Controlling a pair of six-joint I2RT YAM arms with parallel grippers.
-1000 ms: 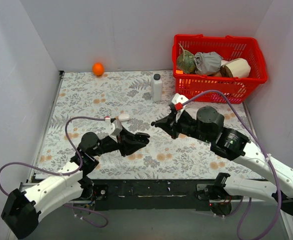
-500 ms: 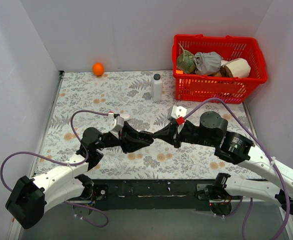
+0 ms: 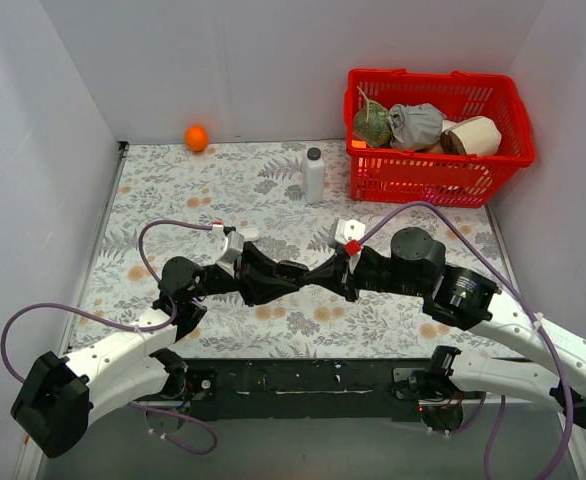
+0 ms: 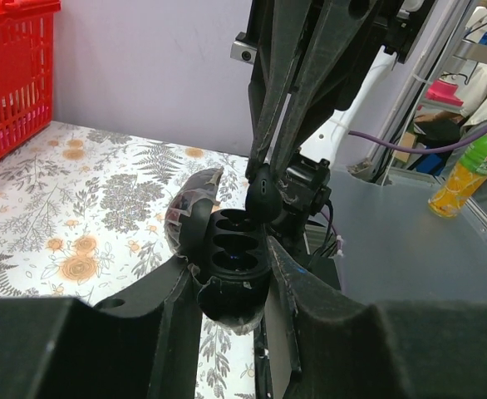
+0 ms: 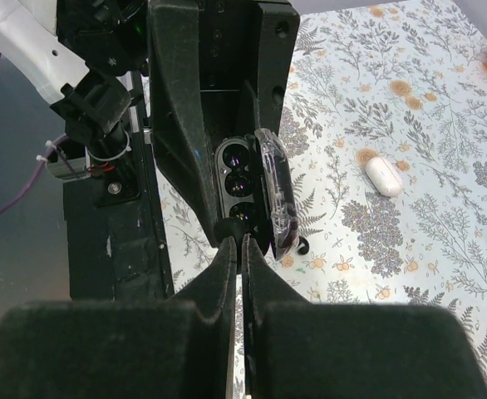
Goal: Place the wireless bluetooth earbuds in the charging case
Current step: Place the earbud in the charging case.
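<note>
- Table (image 3: 163,190): the two grippers meet above its middle, tips nearly touching. The insertion is done in the air, so neither wrist should drift.
- Left gripper (image 4: 227,287): clamped tight round the black charging case (image 4: 227,270). The lid (image 4: 192,208) is hinged open and the sockets face the other gripper. Hold rigid as the fixture.
- Right gripper (image 5: 241,246): fingers pinched fully together on one glossy black earbud (image 4: 263,195).
- Earbud position: at the case's rim, just beside the end socket (image 4: 237,220), not yet seated.
- Judgement: centre the bud over that socket and press straight and slowly. Release only once it sits flush, since a skewed entry could pop it loose.
</note>
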